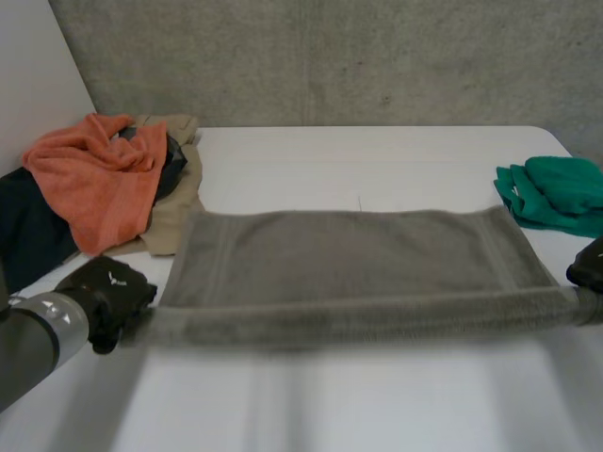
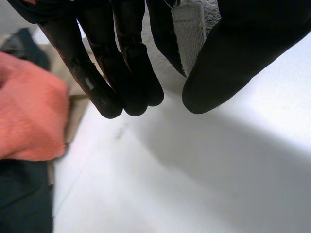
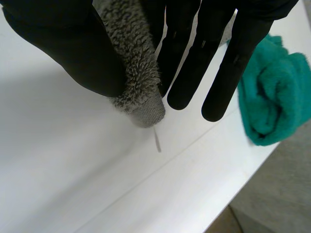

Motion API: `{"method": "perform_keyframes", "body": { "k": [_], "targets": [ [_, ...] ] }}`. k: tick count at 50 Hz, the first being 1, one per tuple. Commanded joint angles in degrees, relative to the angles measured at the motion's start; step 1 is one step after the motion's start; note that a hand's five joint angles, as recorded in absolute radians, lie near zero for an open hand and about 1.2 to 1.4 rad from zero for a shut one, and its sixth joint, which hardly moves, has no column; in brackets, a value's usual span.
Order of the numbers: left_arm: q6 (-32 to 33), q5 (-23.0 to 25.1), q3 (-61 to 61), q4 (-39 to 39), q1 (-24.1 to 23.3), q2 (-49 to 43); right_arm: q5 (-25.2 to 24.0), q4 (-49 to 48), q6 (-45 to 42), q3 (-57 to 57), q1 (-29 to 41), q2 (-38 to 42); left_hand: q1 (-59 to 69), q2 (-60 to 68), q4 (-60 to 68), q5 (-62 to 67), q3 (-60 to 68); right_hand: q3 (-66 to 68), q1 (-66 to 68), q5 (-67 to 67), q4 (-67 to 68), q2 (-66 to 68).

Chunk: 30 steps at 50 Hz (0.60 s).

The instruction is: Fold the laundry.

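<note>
Head view: a rectangular grey towel (image 1: 358,254) of looped terry, hemmed at the ends, is spread on the smooth white tabletop (image 1: 377,155), near edge raised. Its near corners are pinched by the left hand (image 2: 121,58) and right hand (image 3: 73,48). A crumpled orange cloth (image 1: 99,174) is heaped far left, a folded green cloth (image 1: 556,193) right.

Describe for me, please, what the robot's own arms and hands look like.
The left hand is black and bulky, with a small white mark on its back; its arm is a round dark-grey tube with a paler grey band at the wrist. The right hand is black too. Close up, the fingers are smooth, slightly glossy, with rounded tips.
</note>
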Motion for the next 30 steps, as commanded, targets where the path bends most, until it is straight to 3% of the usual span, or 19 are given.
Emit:
{"method": "perform_keyframes", "body": {
  "k": [1, 11, 15, 27, 28, 29, 30],
  "targets": [
    [2.4, 2.3, 7.8, 0.6, 0.0, -6.1, 0.5, -3.2, 9.1, -4.9, 2.8, 7.2, 14.7, 11.4, 11.2, 12.3, 11.9, 11.9, 16.7, 12.5, 11.3, 12.9],
    [-7.4, -6.3, 31.9, 3.3, -5.7, -24.6, 1.9, -19.7, 18.6, -11.5, 7.5, 16.4, 14.7, 11.4, 11.2, 12.3, 11.9, 11.9, 16.7, 12.5, 11.3, 12.9],
    [-9.6, -9.1, 43.1, 2.9, -7.7, -32.2, 5.9, -25.2, 19.3, -15.9, 9.2, 20.5, 14.7, 11.4, 11.2, 12.3, 11.9, 11.9, 16.7, 12.5, 11.3, 12.9],
    [-10.7, -14.6, 63.0, 0.6, -10.3, -45.6, 8.8, -29.7, 19.1, -27.4, 11.7, 29.4, 14.7, 11.4, 11.2, 12.3, 11.9, 10.7, 15.5, 11.3, 10.1, 11.7],
    [-10.7, -14.4, 63.6, 0.5, -10.6, -46.0, 9.0, -29.6, 19.0, -28.3, 11.9, 30.1, 12.1, 8.8, 8.6, 9.7, 9.2, 0.7, 5.5, 1.3, 0.1, 1.7],
    [-10.7, -14.0, 64.0, 0.3, -10.8, -46.3, 9.6, -29.6, 19.3, -29.5, 12.2, 31.3, 1.2, -2.1, -2.3, -1.2, -1.6, -34.4, -29.6, -33.7, -34.9, -33.4],
    [-10.4, -13.5, 64.5, 0.3, -11.4, -46.8, 10.2, -29.7, 19.4, -29.9, 12.2, 31.8, -28.9, -32.2, -32.3, -31.3, -31.7, -58.1, -53.3, -57.5, -58.7, -57.1]
  ]
}}
